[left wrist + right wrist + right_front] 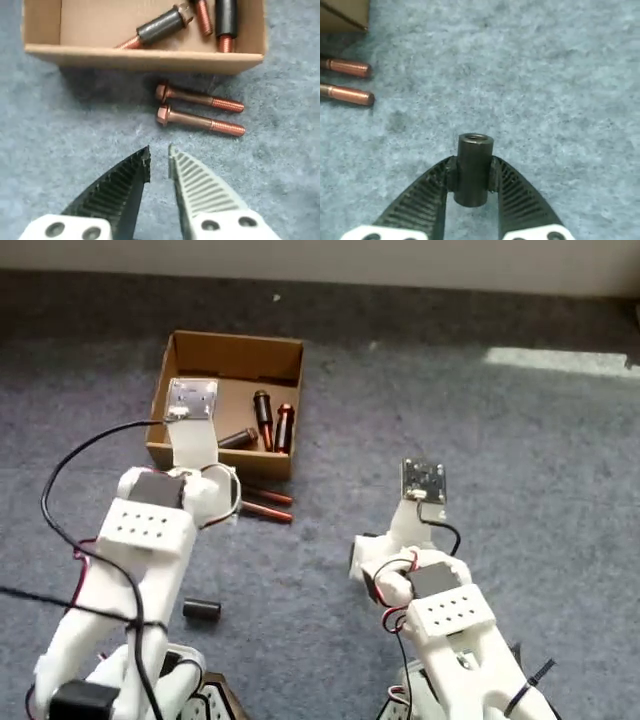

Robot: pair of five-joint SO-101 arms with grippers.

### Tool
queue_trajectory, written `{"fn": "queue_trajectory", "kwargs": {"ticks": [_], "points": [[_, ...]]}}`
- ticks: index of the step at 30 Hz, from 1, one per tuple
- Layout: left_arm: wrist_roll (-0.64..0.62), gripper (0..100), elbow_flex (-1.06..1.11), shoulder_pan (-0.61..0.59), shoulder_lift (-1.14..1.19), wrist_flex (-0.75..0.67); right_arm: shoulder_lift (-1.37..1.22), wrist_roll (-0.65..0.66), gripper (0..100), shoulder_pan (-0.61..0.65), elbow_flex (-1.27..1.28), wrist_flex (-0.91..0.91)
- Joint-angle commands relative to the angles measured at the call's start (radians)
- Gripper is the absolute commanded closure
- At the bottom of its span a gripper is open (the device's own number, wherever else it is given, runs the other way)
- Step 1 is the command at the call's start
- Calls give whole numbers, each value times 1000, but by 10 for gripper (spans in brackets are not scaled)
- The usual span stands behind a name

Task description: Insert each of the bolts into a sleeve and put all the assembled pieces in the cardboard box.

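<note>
The bench (560,75) wears a grey-blue carpet, short-piled and fuzzy. The cardboard box (232,345) is plain brown card, matt, with raw cut edges. The bolt nearer the box (199,97) and the bolt beside it (200,121) are copper-toned metal with a soft sheen, smooth on the shank and ridged at the thread. The sleeve (471,170) is dull dark metal. The right arm's jaws, pinching it, are ribbed matt black plastic. The left arm's jaws are the same ribbed plastic, one black, one white.

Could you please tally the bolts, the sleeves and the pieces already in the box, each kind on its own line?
Loose bolts on the carpet: 2
Empty sleeves: 2, one of them in the right hand
Pieces in the cardboard box: 3
Total: 7
</note>
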State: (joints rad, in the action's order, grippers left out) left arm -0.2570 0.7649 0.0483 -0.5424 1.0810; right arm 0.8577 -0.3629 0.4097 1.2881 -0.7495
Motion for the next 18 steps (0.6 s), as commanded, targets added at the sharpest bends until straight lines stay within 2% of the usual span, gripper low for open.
{"fn": "queue_trajectory", "kwargs": {"ticks": [1,5,14,18], "points": [[-229,792,-130,18,220,43,25,-46,993,-19,-5,30],[-339,800,-217,19,386,46,25,-49,993,-19,-2,30],[-428,800,-357,94,668,43,25,-52,993,-19,-2,27],[-453,800,-427,93,737,46,25,-52,993,-19,-2,27]]}}
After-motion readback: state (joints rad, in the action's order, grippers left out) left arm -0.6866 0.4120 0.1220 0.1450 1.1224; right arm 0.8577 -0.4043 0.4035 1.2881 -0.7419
